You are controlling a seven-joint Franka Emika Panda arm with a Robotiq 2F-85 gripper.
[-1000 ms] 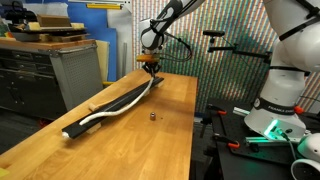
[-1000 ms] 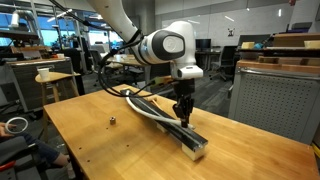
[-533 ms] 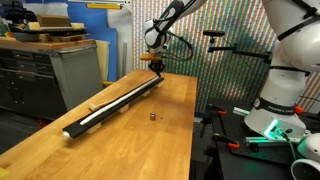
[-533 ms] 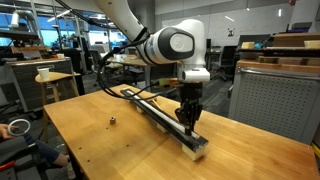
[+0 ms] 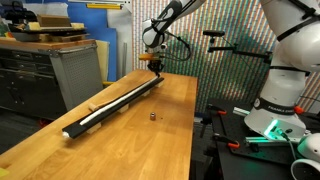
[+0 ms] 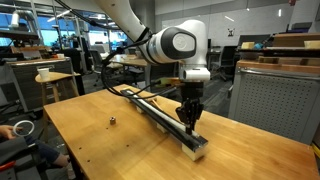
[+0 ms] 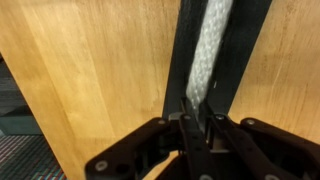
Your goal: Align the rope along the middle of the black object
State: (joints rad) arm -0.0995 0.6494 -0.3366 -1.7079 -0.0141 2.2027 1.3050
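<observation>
Where the light wooden table [image 5: 170,125] carries the long flat black bar [image 7: 178,50], the thin white woven rope [image 7: 211,40] lies straight along the bar's middle, one end pinched in the clenched black gripper [image 7: 200,118]; a tiny dark nub [image 5: 152,116] sits near.

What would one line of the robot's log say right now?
gripper: shut on rope end | rope: lying straight along black bar, roughly centred | black bar: raised on small wooden blocks on table

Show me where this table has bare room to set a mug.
Widest free patch: bare table wood beside the black object, on the side with only the small dark nub. Crowded at the object's end where the gripper pinches the rope.
</observation>
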